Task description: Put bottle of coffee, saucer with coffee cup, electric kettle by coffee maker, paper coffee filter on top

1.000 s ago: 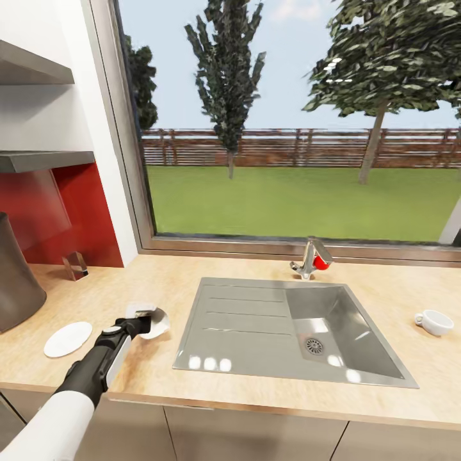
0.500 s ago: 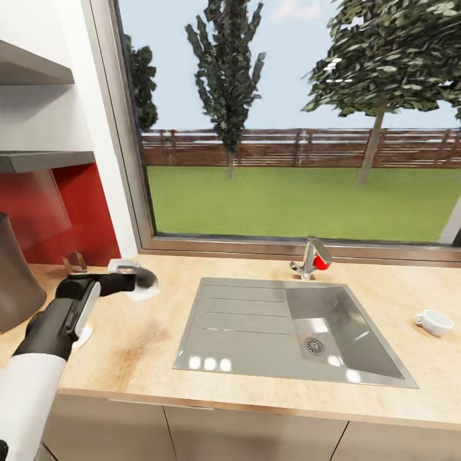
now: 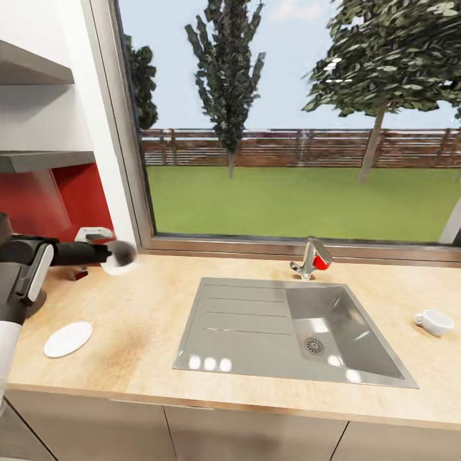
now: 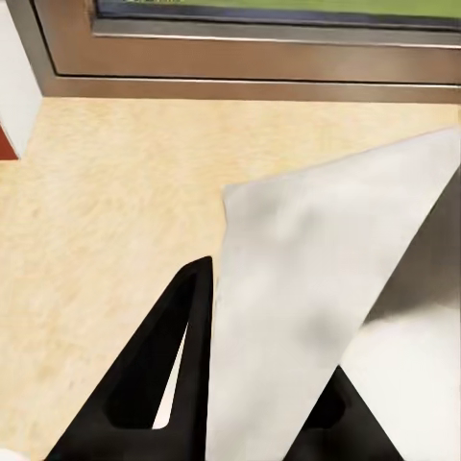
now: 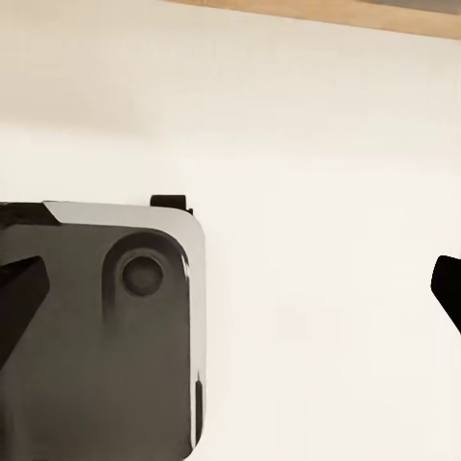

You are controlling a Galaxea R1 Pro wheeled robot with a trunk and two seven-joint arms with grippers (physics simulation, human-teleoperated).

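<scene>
Since the frame one second earlier, left arm had risen from the lower left of the head view to the middle left edge, carrying its load up off the counter; camera unchanged.

Item 1. Left gripper (image 3: 105, 253): fingers closed on the paper coffee filter (image 3: 120, 255), held in the air at the left, in front of the red backsplash (image 3: 77, 198). Filter blurred in the head view; in the left wrist view the filter (image 4: 317, 317) was a pale folded sheet covering most of one dark finger (image 4: 168, 360), its edges cut off by the frame.

Item 2. Saucer (image 3: 68, 339): flat on the kitchen countertop (image 3: 147, 320), lower left, well apart from the filter.

Item 3. Coffee cup (image 3: 435, 322): on the counter at the right edge, beyond the sink (image 3: 291, 330), far from the saucer.

Item 4. Dark rounded object at the left edge, mostly hidden behind the left arm; identity not determinable.

Item 5. Tap (image 3: 312, 258): behind the sink, red-capped.

Item 6. Right gripper: in the right wrist view, two dark finger tips wide apart at opposite frame edges before a white surface and a dark grey block (image 5: 96, 331); the fingers were open.
</scene>
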